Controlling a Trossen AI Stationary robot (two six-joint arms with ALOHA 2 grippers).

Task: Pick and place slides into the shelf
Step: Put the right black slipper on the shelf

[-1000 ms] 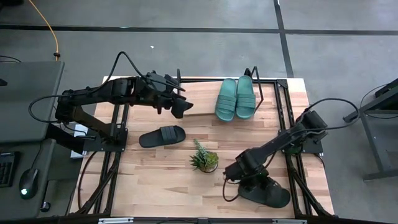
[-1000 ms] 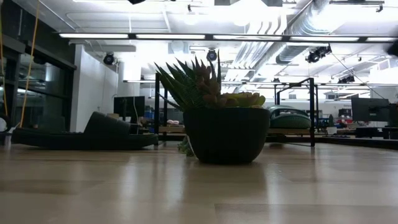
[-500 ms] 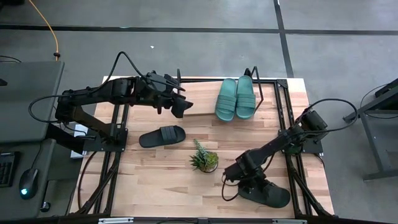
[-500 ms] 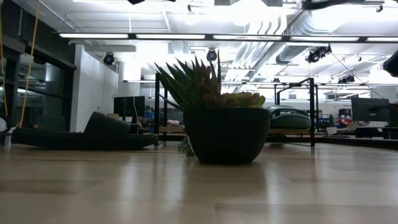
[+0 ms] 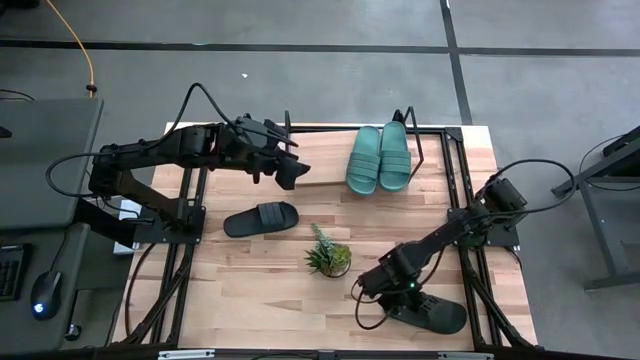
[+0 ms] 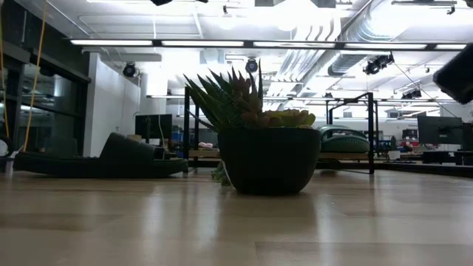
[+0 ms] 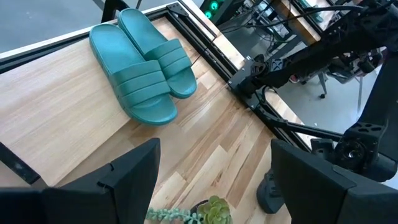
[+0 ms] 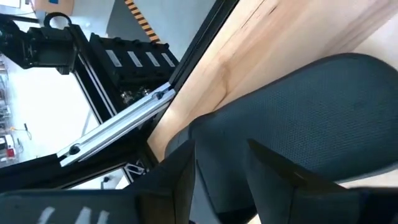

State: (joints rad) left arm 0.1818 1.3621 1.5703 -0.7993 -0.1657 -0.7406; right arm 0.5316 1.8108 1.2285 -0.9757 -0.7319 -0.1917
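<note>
1. My left jaws hang over the far left part of the desk, above the left end of the shelf. In the left wrist view both fingers stand wide apart with nothing between them.
2. One black slide lies flat on the desk just nearer to me than the left jaws, apart from them. In the low view it sits at the left, sole down.
3. The potted plant stands near the middle of the desk, between the two jaws; it fills the centre of the low view.
4. The two teal slides rest side by side on the shelf, touching along their length, off to the right of my left jaws and well away from my right ones. The left wrist view shows the pair lying ahead of the open fingers.
5. My right jaws are down at the near right part of the desk, at the left end of the second black slide. In the right wrist view the fingers are parted and straddle the edge of that slide; I cannot tell whether they are pressing on it.
</note>
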